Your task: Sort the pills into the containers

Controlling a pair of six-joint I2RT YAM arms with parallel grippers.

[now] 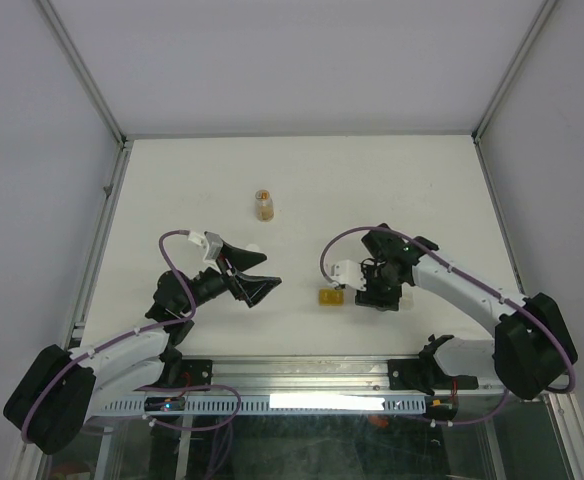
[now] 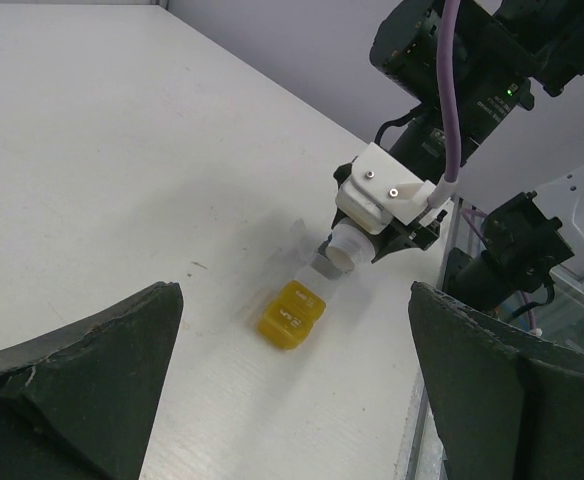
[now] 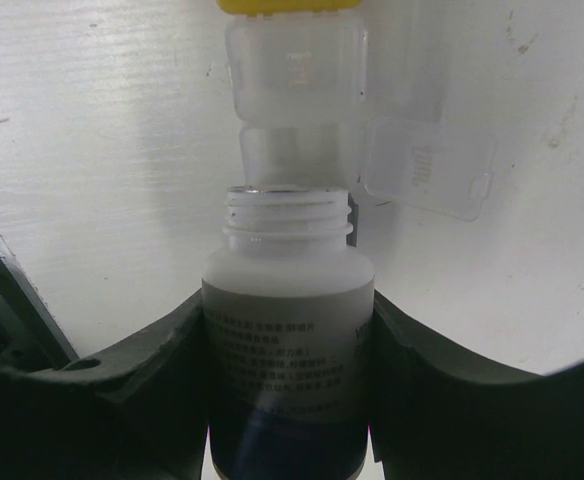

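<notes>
My right gripper is shut on a white pill bottle with no cap. The bottle's mouth points at a clear container whose lid lies open to the right. Another clear box and the yellow container lie beyond it in one strip. The yellow container lies just left of the right gripper. I make out no blue-teal box. My left gripper is open and empty, left of the strip and facing it. No pills show.
A small amber bottle stands upright at the table's middle back. The table's near edge with a metal rail runs just below the strip. Grey walls close in the table on the left, back and right.
</notes>
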